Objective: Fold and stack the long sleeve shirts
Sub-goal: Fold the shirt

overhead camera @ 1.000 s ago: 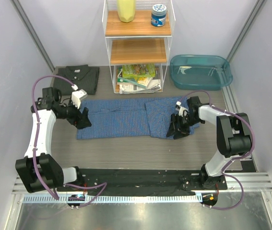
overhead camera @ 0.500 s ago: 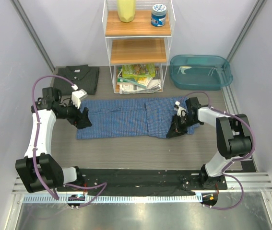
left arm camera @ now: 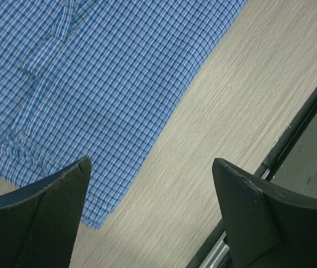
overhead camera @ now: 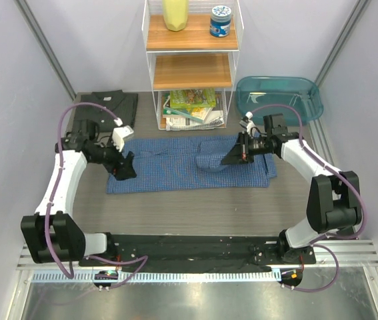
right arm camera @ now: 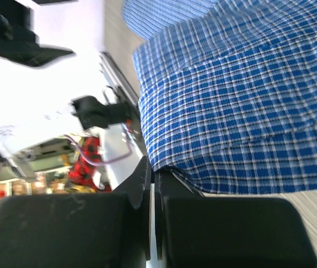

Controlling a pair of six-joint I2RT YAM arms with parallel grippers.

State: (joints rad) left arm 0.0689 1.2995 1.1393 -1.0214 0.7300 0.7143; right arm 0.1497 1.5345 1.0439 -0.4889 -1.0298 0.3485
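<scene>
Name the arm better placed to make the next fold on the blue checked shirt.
Right. The right end effector is shut on a lifted edge of the blue checked shirt, ready to carry it across. The left end effector is open over the shirt's left end, holding nothing.

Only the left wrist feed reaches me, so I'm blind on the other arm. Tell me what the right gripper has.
Observer: The right gripper is shut on a fold of the blue shirt, held raised above the rest.
Operator: Now locate the grey shirt.
Observer: The grey shirt lies folded at the back left of the table, apart from the blue one.
Operator: Name what's back right.
Observer: A teal tub.
</scene>
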